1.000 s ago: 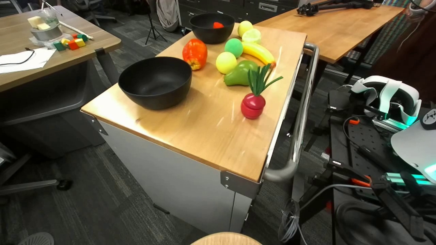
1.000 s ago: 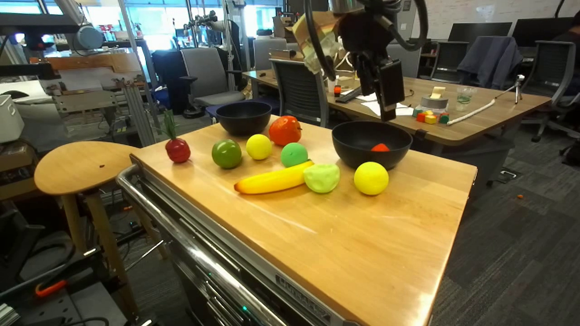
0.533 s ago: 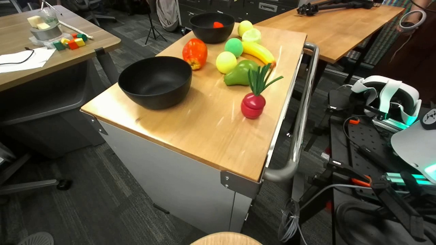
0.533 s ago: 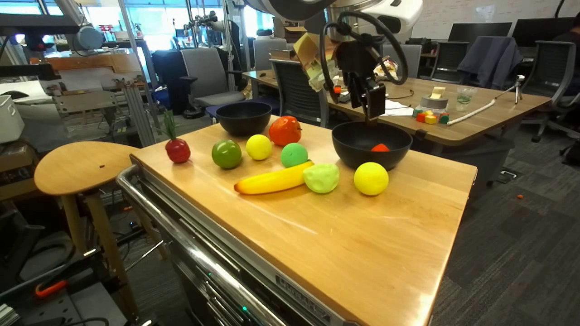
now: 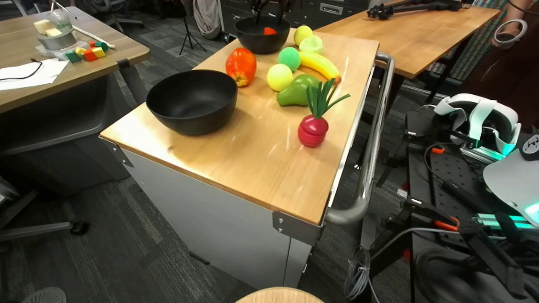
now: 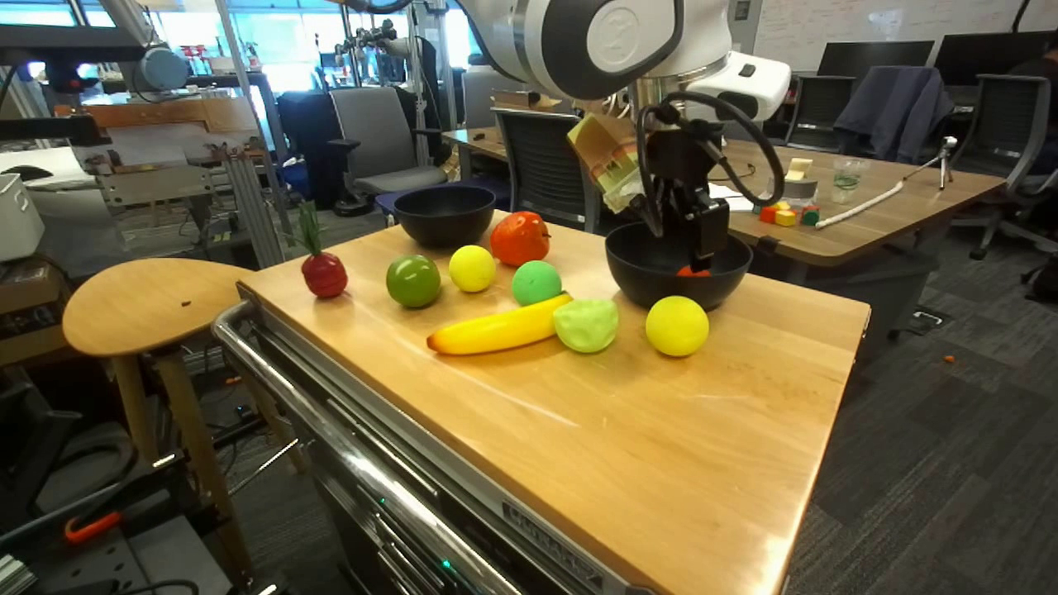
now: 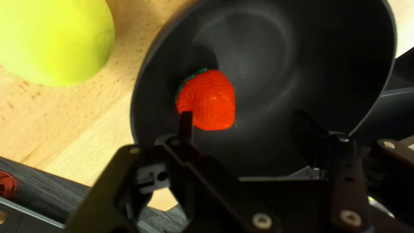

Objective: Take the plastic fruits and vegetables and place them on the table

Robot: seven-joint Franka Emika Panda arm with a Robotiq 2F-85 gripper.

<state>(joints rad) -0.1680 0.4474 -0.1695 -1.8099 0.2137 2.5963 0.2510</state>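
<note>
Gripper (image 7: 245, 120) points down, fingers (image 7: 186, 125) parted, into the bowl (image 7: 339, 55) with the strawberry (image 7: 210, 100).

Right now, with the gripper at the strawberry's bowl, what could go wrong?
The gripper is open, but the strawberry sits nearer one finger, so closing may nudge it aside. Going lower, the fingers could strike the bowl. If the bowl shifts, it might roll the yellow ball beside it.

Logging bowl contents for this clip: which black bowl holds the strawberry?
The bowl at the open gripper, beside a yellow ball: the strawberry lies inside. The other bowl stands nearer the leafy red vegetable.
</note>
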